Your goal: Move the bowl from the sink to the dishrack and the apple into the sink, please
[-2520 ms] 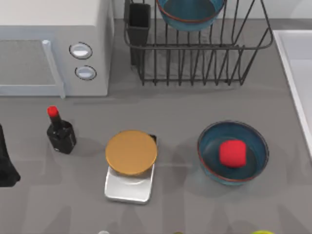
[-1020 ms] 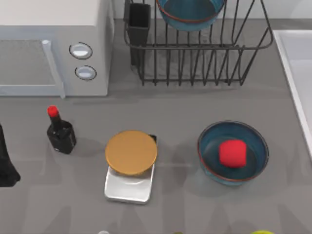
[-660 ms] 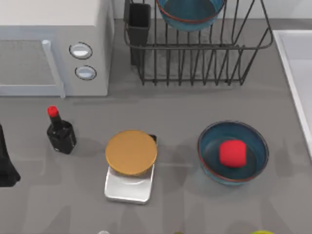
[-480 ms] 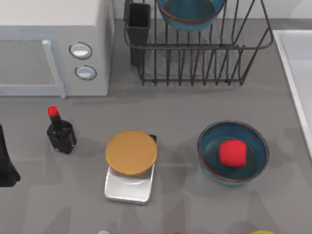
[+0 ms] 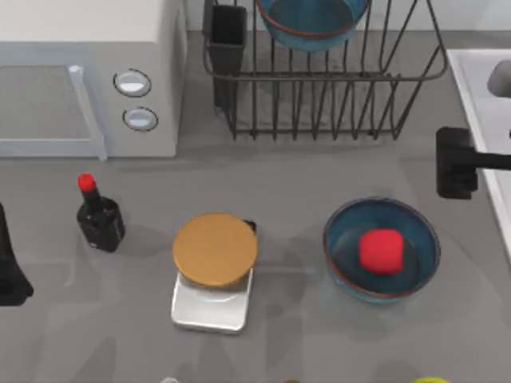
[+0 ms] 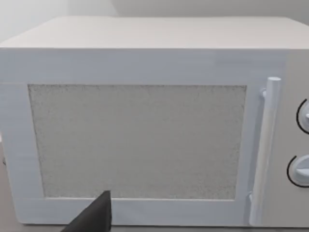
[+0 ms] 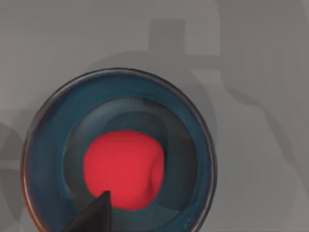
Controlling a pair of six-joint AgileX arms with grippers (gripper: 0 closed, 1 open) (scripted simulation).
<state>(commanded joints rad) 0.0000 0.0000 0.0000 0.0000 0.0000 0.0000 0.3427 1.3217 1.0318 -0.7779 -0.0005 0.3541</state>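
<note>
Red blocky apple (image 5: 380, 251) inside blue bowl (image 5: 343, 231)

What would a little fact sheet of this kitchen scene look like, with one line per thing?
apple: red, lying inside a blue bowl on the grey table
second bowl: blue, standing in the dishrack
sink: pale basin at the table's right edge
right gripper: above the table beside the sink, up from the apple's bowl
left arm: parked at the left edge
microwave: white, left of the dishrack
bottle: black with red cap
scale: silver with a round tan plate
</note>
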